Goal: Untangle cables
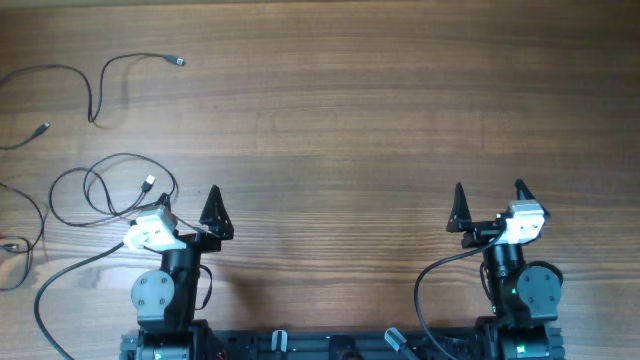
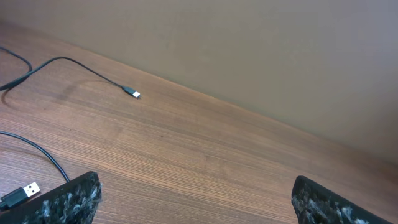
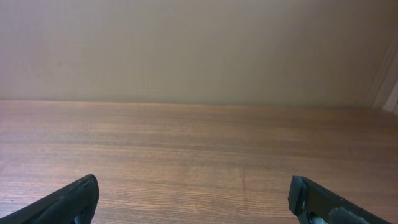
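The cables lie as loose black strands on the left of the table. One strand ends in a small plug (image 1: pixel 179 62) at the far left back; another ends in a plug (image 1: pixel 45 127) nearer the edge. A looped strand with a silver USB plug (image 1: pixel 150 182) lies just left of my left gripper (image 1: pixel 188 205), which is open and holds nothing. In the left wrist view the small plug (image 2: pixel 133 93) lies ahead and the USB plug (image 2: pixel 26 190) sits by my left finger (image 2: pixel 68 200). My right gripper (image 1: pixel 490 198) is open over bare wood, far from any strand.
The thick black arm cables (image 1: pixel 60 280) trail from both arm bases at the front edge. More strand ends (image 1: pixel 12 245) run off the table's left edge. A plain wall (image 3: pixel 199 50) stands beyond the table's far edge.
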Action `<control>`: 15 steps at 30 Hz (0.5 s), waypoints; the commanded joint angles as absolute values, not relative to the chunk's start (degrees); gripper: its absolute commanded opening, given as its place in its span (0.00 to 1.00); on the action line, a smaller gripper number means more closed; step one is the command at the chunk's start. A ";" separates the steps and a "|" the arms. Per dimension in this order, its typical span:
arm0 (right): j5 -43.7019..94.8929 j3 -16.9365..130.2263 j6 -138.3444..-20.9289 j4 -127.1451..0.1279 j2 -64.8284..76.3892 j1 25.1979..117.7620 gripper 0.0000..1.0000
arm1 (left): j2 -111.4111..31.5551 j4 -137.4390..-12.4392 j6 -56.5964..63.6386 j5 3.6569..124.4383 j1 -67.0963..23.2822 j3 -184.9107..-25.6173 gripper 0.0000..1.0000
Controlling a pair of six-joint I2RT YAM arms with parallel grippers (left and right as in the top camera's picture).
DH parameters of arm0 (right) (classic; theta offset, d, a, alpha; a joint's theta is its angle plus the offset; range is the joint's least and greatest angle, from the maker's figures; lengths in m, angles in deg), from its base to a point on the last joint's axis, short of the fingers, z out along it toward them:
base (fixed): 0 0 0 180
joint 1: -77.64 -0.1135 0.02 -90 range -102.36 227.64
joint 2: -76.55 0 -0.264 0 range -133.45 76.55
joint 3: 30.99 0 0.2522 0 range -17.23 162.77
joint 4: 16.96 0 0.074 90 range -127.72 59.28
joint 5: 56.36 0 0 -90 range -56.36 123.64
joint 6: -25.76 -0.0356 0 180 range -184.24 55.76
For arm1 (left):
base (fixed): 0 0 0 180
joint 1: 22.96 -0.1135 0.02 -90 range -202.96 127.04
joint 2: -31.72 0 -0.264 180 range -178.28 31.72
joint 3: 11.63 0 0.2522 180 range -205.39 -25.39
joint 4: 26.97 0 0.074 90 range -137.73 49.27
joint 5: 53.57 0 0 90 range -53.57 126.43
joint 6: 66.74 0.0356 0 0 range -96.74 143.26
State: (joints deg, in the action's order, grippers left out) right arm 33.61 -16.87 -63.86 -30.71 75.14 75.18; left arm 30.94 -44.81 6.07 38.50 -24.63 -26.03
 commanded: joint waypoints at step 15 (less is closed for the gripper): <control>32.91 -16.94 -62.78 -30.41 76.35 75.47 1.00 | 31.40 -44.96 6.99 39.39 -25.00 -25.70 1.00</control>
State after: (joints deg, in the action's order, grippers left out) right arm 33.61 -16.87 -63.64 -30.71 75.14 75.18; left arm 30.94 -44.81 6.07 38.50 -24.63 -26.05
